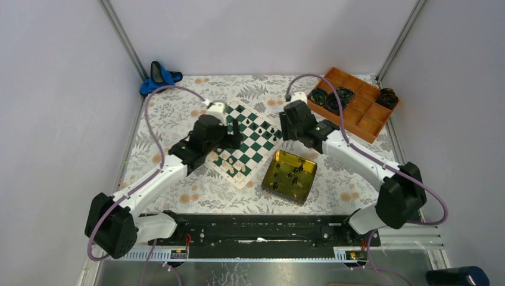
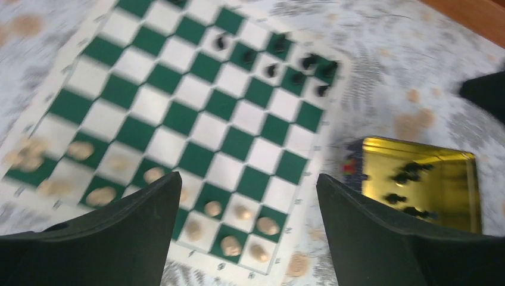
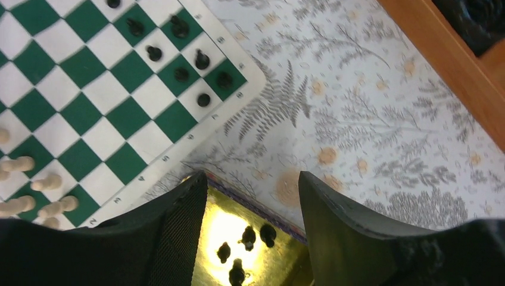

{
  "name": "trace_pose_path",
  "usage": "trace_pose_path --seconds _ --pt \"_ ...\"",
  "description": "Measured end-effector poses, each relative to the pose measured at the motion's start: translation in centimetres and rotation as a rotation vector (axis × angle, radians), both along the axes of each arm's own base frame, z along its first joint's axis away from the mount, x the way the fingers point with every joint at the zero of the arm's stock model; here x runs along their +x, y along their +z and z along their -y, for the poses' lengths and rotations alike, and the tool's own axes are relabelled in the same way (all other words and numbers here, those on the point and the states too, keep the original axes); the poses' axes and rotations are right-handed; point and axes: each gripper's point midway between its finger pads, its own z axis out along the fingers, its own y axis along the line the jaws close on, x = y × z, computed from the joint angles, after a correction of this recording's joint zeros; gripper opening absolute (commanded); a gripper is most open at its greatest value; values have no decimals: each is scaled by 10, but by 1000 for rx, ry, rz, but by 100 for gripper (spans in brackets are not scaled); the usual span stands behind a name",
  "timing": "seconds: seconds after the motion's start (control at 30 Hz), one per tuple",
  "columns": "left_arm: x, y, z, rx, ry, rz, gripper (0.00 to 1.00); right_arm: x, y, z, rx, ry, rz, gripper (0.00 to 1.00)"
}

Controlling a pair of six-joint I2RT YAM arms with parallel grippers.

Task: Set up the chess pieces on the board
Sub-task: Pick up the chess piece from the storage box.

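**While black pieces lie loose in the tin, the right arm is the nearer one**

Nearest the table's front edge: yellow tin (image 1: 273, 168), just beside the board's near right edge, with loose black pieces (image 3: 247, 238) on its floor. Upright or toppled, too small to tell.

Right gripper (image 3: 253, 196) hangs over the tin's far corner, jaws spread, nothing between them. Those pieces lie below the gap, a little back toward the wrist.

Left gripper (image 2: 247, 196), also wide and empty, hovers over the board (image 1: 256, 146) above the white pieces (image 2: 213, 208); the tin is off to its right.

Farther back, placed black pieces (image 3: 178, 59) cluster at the board's far right corner.

Judgement: next pick suits the right arm, a short drop.
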Motion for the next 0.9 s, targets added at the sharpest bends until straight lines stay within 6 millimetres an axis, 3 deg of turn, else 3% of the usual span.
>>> trace_pose_path --seconds 0.1,0.17,0.27,0.37,0.5,0.77,0.9 --pt "-2 18 46 34 -147 44 86 -13 -11 19 -2 -46 -14 65" --pt "-10 20 78 70 -247 49 82 -19 -13 29 1 -74 -13 65" --pt "-24 10 118 140 -384 33 75 -27 -11 43 28 -119 -2 63" --pt "-38 -10 144 216 -486 -3 70 -30 3 56 69 -162 34 59" --pt "-56 -36 162 300 -581 -50 70 -33 45 62 128 -195 99 59" --pt "-66 -57 174 353 -667 -94 63 -26 182 65 310 -238 331 59" --pt "-68 -67 186 378 -712 -105 59 -37 204 76 348 -258 380 58"
